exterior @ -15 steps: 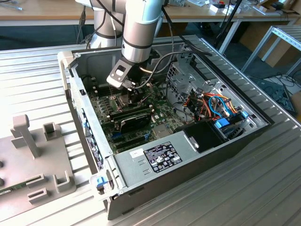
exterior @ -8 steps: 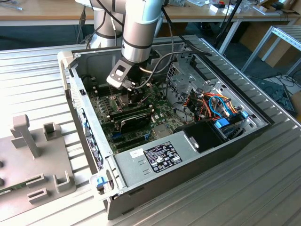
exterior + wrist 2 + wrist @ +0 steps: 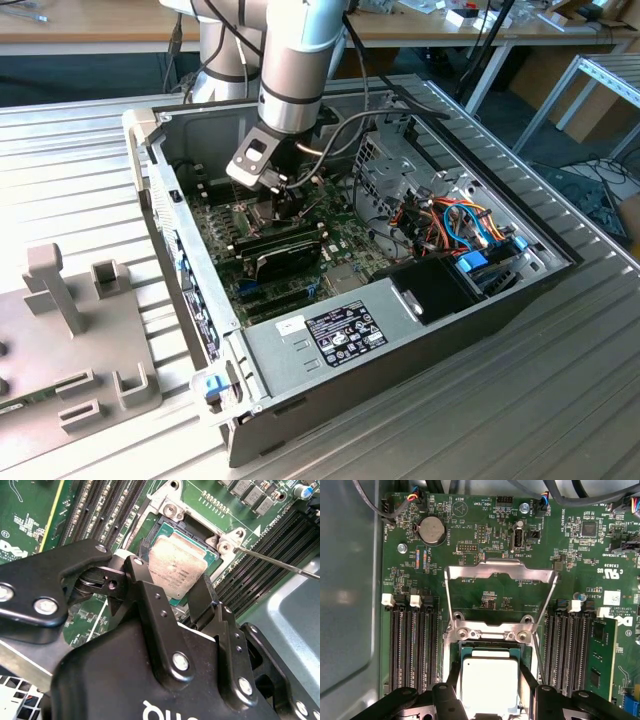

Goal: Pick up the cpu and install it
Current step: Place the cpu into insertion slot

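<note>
Inside computer case [image 3: 185,230], cpu [image 3: 490,682] in tool [image 3: 490,670]

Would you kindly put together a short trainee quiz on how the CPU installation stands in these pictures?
1. True or false: the socket's hinged metal frame is closed over the cpu.
2. The fingers of the gripper stand: A) either side of the cpu; B) on the memory module; C) at the coin battery.
3. Fill in: the motherboard lies inside an open computer ____.
Key: 1 false, it stands open; 2 A; 3 case.
</note>
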Robot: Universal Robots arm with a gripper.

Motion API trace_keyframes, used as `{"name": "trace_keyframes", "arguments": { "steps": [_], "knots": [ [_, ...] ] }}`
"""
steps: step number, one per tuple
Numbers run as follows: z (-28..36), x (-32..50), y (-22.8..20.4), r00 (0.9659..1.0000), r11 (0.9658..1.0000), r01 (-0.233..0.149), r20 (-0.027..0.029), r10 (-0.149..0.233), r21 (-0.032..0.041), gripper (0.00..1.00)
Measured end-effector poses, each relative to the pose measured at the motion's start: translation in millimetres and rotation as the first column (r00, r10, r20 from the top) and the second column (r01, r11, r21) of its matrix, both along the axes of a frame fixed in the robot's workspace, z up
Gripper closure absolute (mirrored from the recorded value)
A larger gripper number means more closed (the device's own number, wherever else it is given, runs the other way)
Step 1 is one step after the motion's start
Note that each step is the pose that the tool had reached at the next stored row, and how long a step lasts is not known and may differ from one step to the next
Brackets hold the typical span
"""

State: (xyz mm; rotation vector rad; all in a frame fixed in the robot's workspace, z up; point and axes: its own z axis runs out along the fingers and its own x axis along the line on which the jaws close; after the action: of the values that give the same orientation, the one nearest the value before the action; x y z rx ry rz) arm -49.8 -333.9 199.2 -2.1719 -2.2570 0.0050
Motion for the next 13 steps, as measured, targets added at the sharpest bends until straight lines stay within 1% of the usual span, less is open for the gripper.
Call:
{"name": "trace_keyframes", "arguments": {
  "steps": [13],
  "knots": [
    [-1.9, 0.0, 0.0, 1.0, 1.0, 0.0, -0.0001, 0.0, -0.0013, 0.45]
  ]
}}
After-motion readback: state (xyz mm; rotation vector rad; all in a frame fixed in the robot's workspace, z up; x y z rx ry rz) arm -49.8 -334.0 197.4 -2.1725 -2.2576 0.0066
